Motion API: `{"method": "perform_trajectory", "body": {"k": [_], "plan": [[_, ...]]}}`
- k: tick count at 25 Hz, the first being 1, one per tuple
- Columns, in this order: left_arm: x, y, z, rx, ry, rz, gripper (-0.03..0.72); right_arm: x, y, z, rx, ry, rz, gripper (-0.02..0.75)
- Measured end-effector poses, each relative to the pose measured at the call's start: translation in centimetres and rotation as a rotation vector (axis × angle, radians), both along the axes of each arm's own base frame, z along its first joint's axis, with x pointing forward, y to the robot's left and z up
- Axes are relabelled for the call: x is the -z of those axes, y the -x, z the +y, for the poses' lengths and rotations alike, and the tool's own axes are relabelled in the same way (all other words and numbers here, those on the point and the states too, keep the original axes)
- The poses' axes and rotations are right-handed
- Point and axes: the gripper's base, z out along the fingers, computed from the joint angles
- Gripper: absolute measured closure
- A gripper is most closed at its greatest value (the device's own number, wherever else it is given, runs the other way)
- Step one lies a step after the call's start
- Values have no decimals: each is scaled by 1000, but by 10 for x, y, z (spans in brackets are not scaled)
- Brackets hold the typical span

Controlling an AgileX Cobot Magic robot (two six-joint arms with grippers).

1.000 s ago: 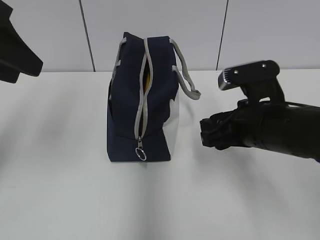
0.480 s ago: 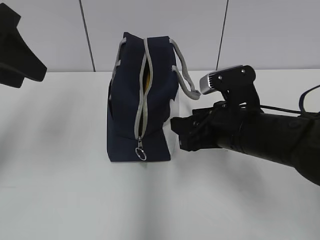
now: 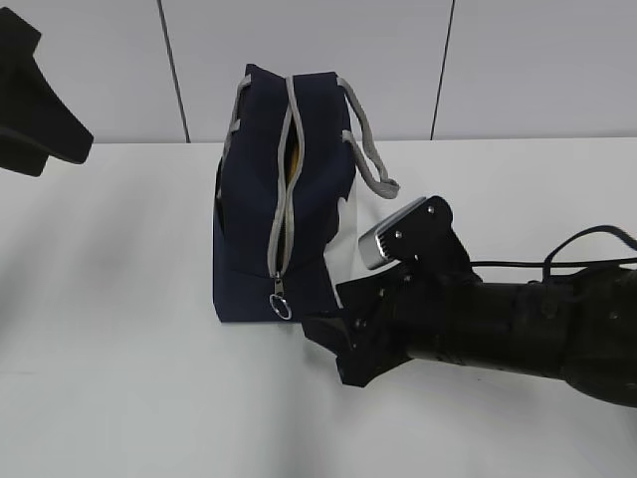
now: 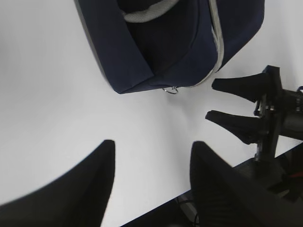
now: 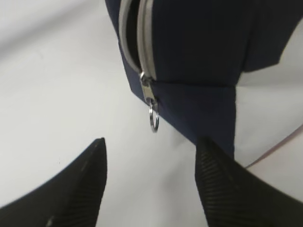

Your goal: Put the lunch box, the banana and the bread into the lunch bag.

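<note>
Nearest the exterior camera, the right end effector (image 3: 333,349) sits low over the white bench (image 3: 119,398), its two black fingers spread wide and empty, tips aimed at the near end of the lunch bag (image 3: 284,199). From the right wrist, the metal ring zipper pull (image 5: 153,116) hangs between and just beyond the fingers (image 5: 75,189), close but not yet touched. The left end effector (image 4: 151,179) is also spread wide and holds nothing; it hangs well apart from the bag, above bare bench, and only part of its arm shows at the left edge of the exterior view. Farther back, the navy bag stands upright on the bench with its grey zipper (image 3: 282,189) running up over the top; the zipper gapes along its middle, and a sliver of yellow shows inside, which may be the banana, though too little is seen to be sure. The lunch box and the bread are not visible anywhere on the bench, so they are probably already inside. The loading step looks finished and the step in hand seems to be closing the bag. The next move would call for easing the right fingers forward around the thin ring, pinching it squarely, then drawing it along the zipper line while the bag is kept from sliding or tipping.
</note>
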Motion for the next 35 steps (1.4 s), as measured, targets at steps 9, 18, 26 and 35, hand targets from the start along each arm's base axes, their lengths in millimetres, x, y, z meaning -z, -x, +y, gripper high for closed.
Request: {"method": "perform_trajectory", "body": {"k": [9, 18, 26, 35], "plan": [[0, 0, 0, 1, 0, 0, 318, 27, -8, 9, -64, 4, 9, 397], [0, 0, 0, 1, 0, 0, 319, 30, -28, 21, -88, -5, -28, 406], [0, 0, 0, 2, -1, -1, 319, 30, -39, 25, -85, 1, -41, 477], [0, 0, 0, 2, -1, -1, 319, 31, -40, 25, -77, 24, -35, 569]]}}
